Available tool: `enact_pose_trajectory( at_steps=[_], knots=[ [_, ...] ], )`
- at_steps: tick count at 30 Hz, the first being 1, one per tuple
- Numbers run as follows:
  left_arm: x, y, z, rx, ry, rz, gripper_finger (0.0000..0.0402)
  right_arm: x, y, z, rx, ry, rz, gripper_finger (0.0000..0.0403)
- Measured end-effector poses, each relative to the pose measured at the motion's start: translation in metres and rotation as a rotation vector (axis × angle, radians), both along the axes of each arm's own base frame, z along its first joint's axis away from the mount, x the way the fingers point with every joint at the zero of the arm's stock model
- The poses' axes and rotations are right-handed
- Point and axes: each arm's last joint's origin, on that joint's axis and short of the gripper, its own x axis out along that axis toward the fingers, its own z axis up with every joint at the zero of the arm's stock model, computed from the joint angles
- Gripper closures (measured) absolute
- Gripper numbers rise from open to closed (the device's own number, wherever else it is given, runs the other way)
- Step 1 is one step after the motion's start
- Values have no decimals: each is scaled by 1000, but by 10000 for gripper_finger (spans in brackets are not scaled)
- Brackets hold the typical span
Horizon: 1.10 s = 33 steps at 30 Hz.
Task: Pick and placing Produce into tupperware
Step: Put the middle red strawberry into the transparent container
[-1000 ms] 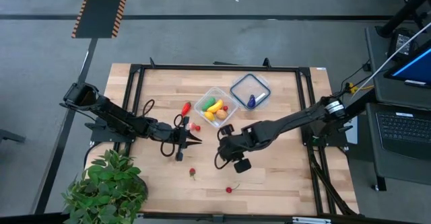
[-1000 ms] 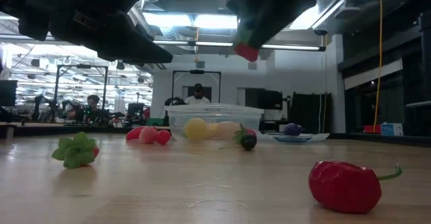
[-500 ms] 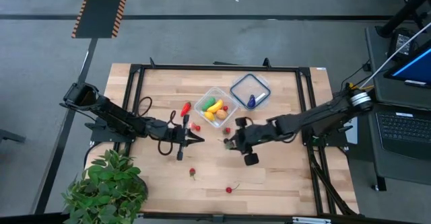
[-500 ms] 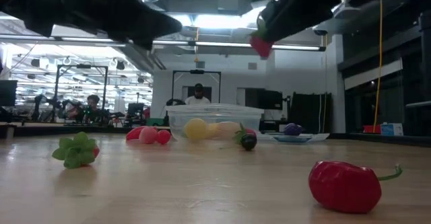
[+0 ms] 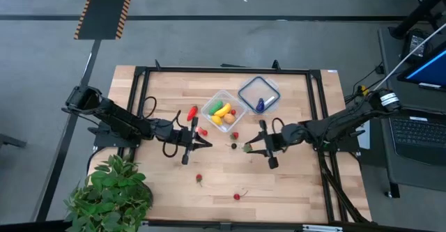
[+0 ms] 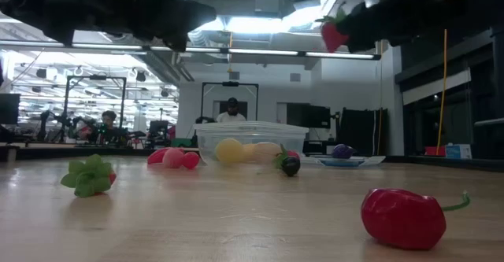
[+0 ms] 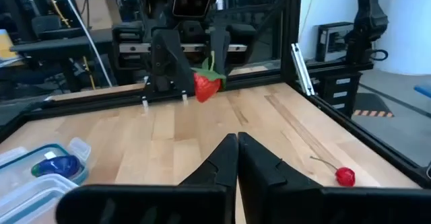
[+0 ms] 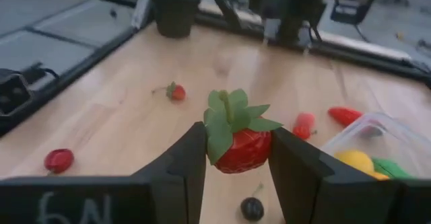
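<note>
1. Red strawberry (image 8: 237, 142) sits pinched in the right gripper (image 5: 249, 147), at five o'clock from the tupperware (image 5: 223, 111).
2. Left gripper (image 5: 207, 145), at seven o'clock, is closed and empty.

From above we can make out the small red strawberry with green leaves (image 8: 237, 140) between the right gripper's dark fingers (image 5: 248, 148). In the low view both arms are cut off by the top edge. The clear square plastic tub (image 8: 377, 143) runs off the right wrist view's edge.
</note>
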Motion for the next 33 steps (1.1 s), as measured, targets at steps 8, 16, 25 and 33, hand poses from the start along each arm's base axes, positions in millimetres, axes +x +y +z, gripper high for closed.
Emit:
enact_pose_trajectory(
  at_steps=[8, 16, 25, 33],
  knots=[
    [2, 10, 1, -26, -6, 28, 386, -23, -3, -11, 76, -211, 113, 267],
    [2, 10, 1, -27, -4, 29, 400, -32, -6, -17, 92, -270, 121, 267],
    [2, 10, 1, -21, -4, 29, 378, -31, -12, -18, 63, -270, -119, 267],
    [2, 11, 1, -18, -4, 55, 362, -31, -13, -18, 78, -266, -139, 267]
  ],
)
